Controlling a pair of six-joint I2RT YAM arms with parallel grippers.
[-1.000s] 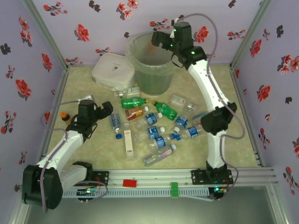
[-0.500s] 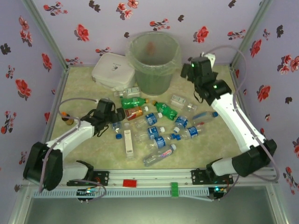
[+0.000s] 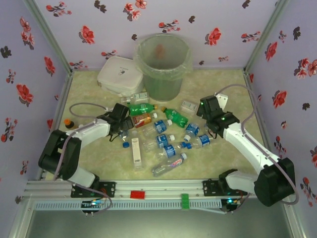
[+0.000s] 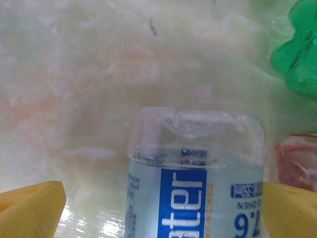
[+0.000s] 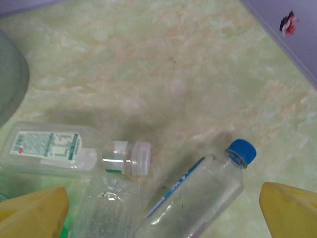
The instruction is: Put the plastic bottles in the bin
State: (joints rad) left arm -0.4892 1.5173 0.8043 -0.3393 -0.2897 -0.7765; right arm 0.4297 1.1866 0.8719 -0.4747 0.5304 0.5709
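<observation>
Both grippers are standing wide open, holding nothing. Left gripper (image 4: 161, 208) is straddling a blue-labelled bottle (image 4: 195, 168) lying on the table (image 4: 89, 74); probably best closing squarely mid-label. Right gripper (image 5: 163, 208) is hovering over a blue-capped clear bottle (image 5: 198, 193). Bin (image 3: 161, 84) is sitting at the back, well apart.

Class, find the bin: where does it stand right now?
In the top view the bin stands back and centre, a white box just left of it, bottles scattered in front.
</observation>
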